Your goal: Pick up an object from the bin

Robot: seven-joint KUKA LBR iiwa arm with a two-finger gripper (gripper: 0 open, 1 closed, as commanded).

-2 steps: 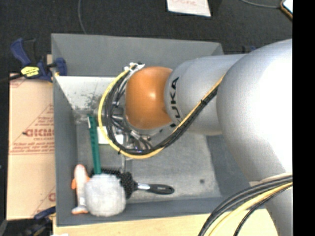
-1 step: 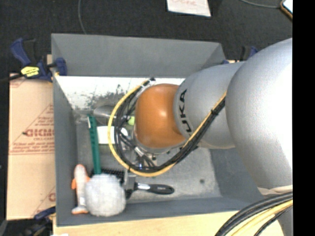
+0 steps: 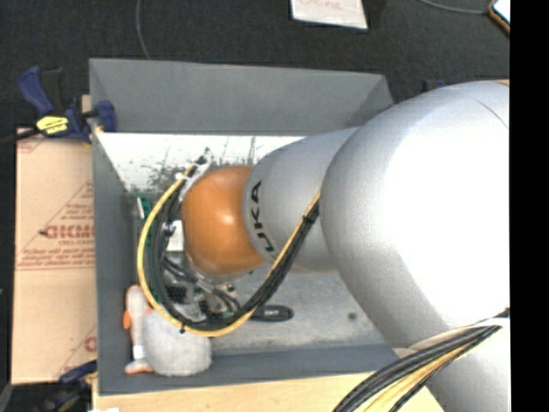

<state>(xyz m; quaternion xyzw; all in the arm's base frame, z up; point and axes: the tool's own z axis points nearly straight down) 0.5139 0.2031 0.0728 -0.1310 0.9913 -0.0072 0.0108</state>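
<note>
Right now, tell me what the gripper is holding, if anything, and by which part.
Cannot be told. The gripper sits low in the bin, lower left, masked by the orange wrist cover and cables, beside a white fluffy lump.

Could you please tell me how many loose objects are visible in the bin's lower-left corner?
2. A pale fluffy lump sits in the corner; an orange-and-white slim object lies beside it against the bin's left wall. Others may be hidden under the arm.
</note>
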